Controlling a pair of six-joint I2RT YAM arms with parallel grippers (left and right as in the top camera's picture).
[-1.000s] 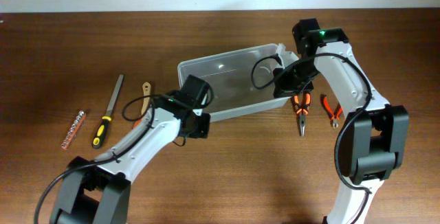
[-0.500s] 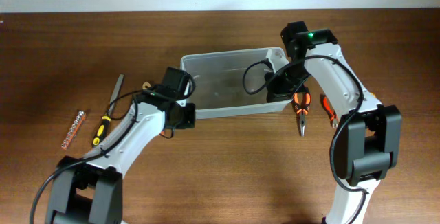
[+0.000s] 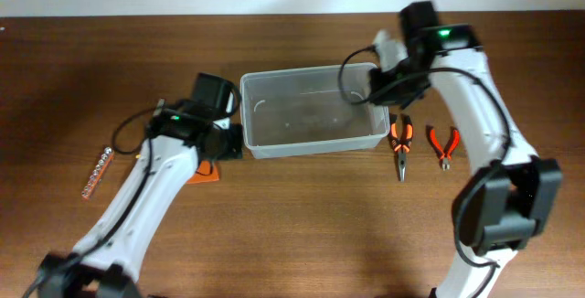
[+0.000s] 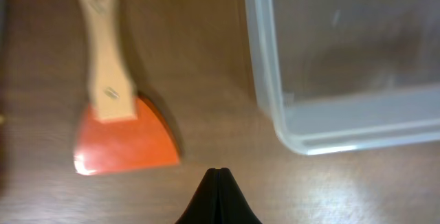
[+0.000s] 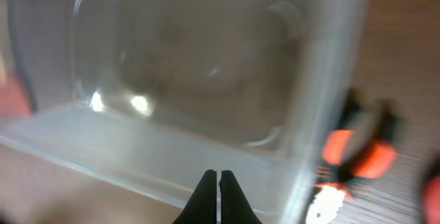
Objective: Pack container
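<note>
Viewing overhead, container (image 3: pixel 315 144): we find the clear plastic container upright at the middle of the table (image 3: pixel 302 234), long side towards us.
Overhead, left gripper (image 3: pixel 230 141): just beside the container's left end, near the front corner; we cannot tell contact from here.
Overhead, right gripper (image 3: pixel 384 86): at the container's far right corner, over the rim.
Overhead, pliers: larger pliers (image 3: pixel 400 141) just beside the container's right end; smaller pliers (image 3: pixel 443 144) next to them, further right.
Overhead, scraper (image 3: pixel 203 173): the orange blade shows under the left arm, front-left of the container.
Overhead, row of small metal pieces (image 3: pixel 96 172): far left, well apart from the container.
Left wrist, left gripper: fingers closed tip to tip over bare wood, between the scraper blade and the container's rounded corner.
Left wrist, scraper: wooden handle, orange blade, flat on the table, apart from the container.
Right wrist, right gripper: fingers together in front of the container's wall; the view is blurred and we cannot tell contact.
Right wrist, pliers: orange handles, blurred, right of the container's corner.
</note>
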